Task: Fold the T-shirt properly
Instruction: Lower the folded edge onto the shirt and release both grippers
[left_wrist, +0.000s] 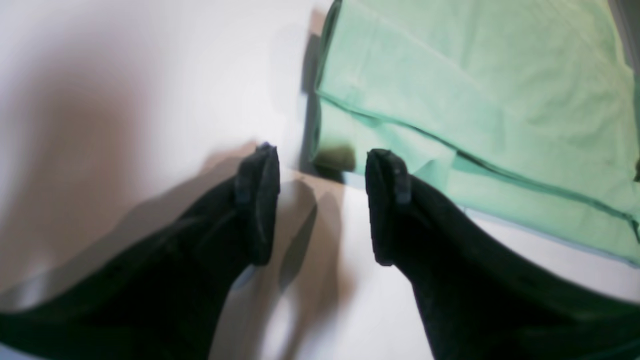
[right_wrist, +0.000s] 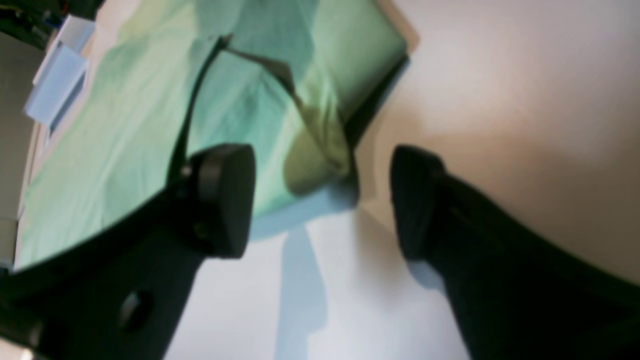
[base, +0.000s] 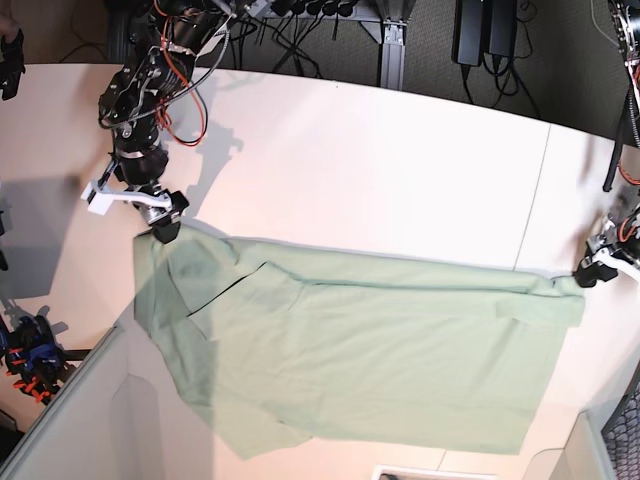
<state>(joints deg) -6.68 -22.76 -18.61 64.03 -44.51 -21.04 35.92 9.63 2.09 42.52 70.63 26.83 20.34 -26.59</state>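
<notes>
Black fingers (right_wrist: 220, 200) of the right gripper (right_wrist: 322, 200) stand parted, grasping nothing, at one corner of the T-shirt (base: 360, 350). That mint-green shirt lies spread flat across the white table (base: 400, 170), partly folded, filling the middle of the base view. On that view's right, the left gripper (left_wrist: 322, 205) is likewise released, its tips just beside the opposite corner.
</notes>
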